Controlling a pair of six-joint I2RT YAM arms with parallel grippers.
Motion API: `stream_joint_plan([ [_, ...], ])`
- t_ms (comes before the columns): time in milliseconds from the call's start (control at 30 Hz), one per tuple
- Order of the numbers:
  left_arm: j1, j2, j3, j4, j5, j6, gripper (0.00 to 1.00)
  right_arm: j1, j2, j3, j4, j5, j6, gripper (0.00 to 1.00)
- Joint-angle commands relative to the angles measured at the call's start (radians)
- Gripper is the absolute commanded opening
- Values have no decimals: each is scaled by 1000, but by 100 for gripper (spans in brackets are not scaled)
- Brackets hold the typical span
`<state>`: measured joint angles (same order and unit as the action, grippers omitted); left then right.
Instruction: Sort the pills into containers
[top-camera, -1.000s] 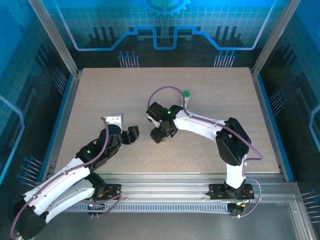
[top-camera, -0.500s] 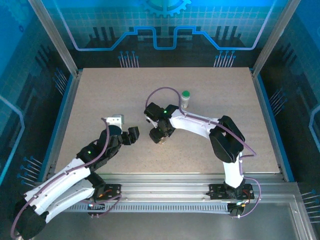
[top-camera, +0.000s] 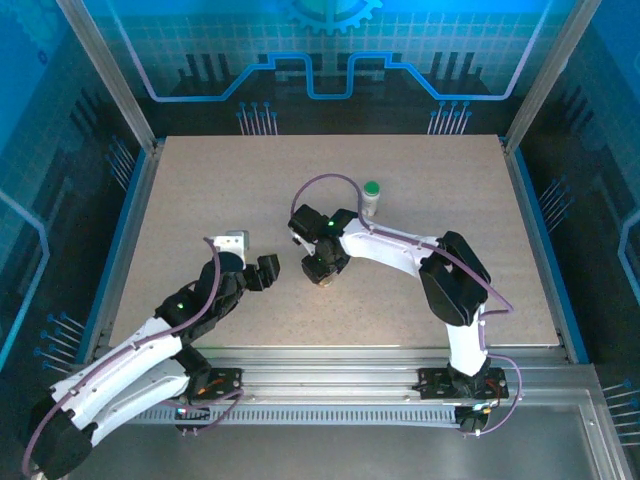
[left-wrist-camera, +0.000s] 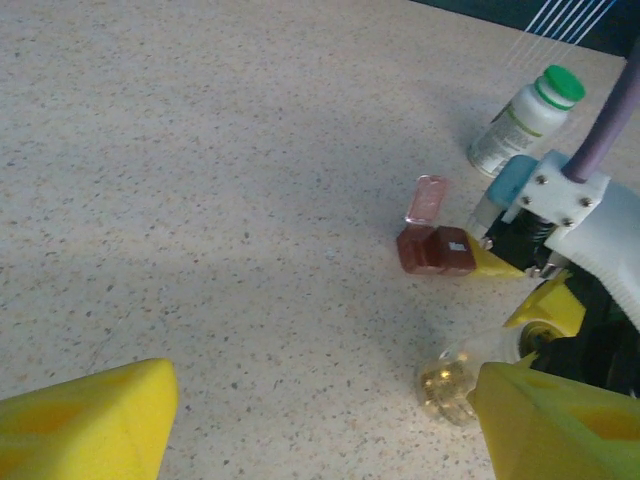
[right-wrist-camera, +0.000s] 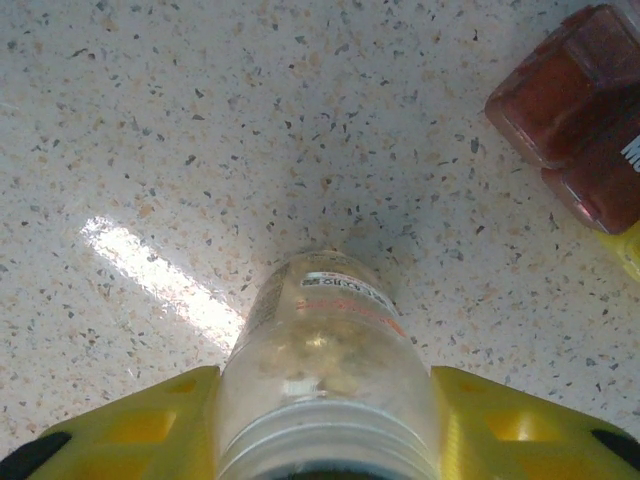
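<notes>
The right pincer (right-wrist-camera: 322, 390) grasps a clear vial (right-wrist-camera: 320, 320) of yellowish pills resting on the table (left-wrist-camera: 200, 150), near the dark red-brown container (left-wrist-camera: 433, 250), whose lid is flipped open. The left pincer (left-wrist-camera: 320, 425) hangs released and empty a little way off. This looks like the pick-up before pouring. Next, the vial needs lifting and careful tipping over that small open box.

Speckled beige table (left-wrist-camera: 200, 150), red-brown container (left-wrist-camera: 435, 250), green-capped white bottle (left-wrist-camera: 520, 125), clear vial (right-wrist-camera: 325, 370)
</notes>
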<state>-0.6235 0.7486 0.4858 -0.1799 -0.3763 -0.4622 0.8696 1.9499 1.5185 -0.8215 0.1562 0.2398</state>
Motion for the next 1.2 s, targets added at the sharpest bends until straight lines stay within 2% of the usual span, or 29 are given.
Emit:
stream_joint_plan([
  [0,5,2,-32,112,84,42,80,-16,-80,-15,-6,-48,3,45],
  [233,5,99,-51,375,317,137,82,-114,-257,-80,-14,-109,-12,43],
  [333,5,171,-56,521,439,254,83,-170,-356,-107,-33,-130,-23,43],
  [400,5,254,-65,674,568,330,84,-206,-418,-114,-52,-153,-28,43],
  [567,4,452,-74,1028,809,481,82,-261,-513,-98,-130,-175,-57,44],
  [667,2,539,-22,1049,933,608,83,-271,-553,-90,-174,-216,-91,44],
  [867,-11,618,76,983,1019,730,80,-280,-643,-131,-137,-380,-82,45],
  [1000,-45,645,114,927,992,790,79,-280,-658,-136,-100,-488,-62,45],
  [1167,-59,661,123,981,955,752,75,-281,-654,-135,-71,-542,-55,45],
])
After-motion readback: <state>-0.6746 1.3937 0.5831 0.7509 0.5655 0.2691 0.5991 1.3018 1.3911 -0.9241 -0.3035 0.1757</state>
